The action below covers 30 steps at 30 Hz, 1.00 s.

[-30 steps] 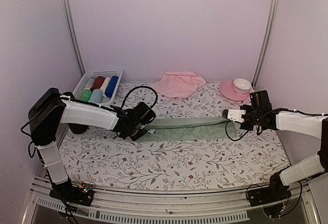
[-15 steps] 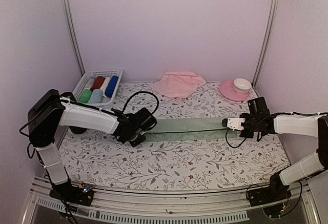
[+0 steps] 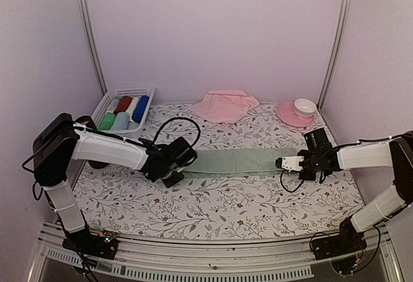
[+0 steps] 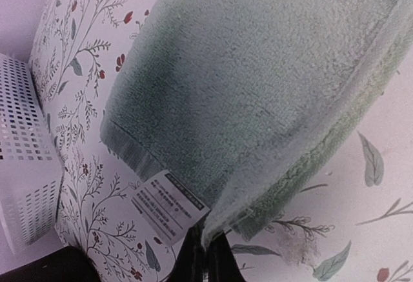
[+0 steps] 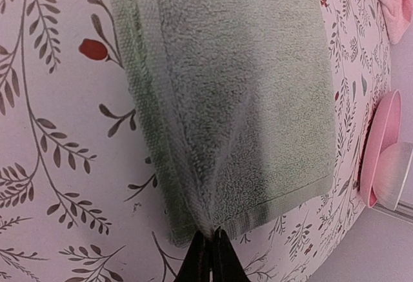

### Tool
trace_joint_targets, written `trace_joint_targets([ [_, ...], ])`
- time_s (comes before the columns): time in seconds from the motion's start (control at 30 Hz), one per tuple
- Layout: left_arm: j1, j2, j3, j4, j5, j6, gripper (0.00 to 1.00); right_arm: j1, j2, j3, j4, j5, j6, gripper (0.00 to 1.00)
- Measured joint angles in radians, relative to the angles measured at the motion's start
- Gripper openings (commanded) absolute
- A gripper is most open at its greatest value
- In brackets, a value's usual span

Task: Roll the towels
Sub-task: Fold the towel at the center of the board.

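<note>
1. Left pincer [image 4: 205, 256] is clamped on the left end of the green towel [image 3: 239, 162].
2. Right pincer [image 5: 210, 253] is clamped on its right end.
3. Green towel lies as a long folded strip across the bench [image 3: 213, 204]; pink towel [image 3: 224, 106] sits crumpled at the back.

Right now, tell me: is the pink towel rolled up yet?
No, the pink towel lies in a loose, crumpled heap at the back of the table, not rolled.
</note>
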<state>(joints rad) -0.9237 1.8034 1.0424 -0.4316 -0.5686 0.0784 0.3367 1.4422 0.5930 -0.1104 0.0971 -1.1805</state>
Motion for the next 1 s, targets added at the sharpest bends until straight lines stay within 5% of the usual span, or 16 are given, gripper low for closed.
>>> trace_joint_targets([
  [1.0,-0.023,-0.014,-0.019,-0.017,0.019,-0.017,0.00,0.003,-0.012,0.000,0.010,0.032,-0.006,0.02],
])
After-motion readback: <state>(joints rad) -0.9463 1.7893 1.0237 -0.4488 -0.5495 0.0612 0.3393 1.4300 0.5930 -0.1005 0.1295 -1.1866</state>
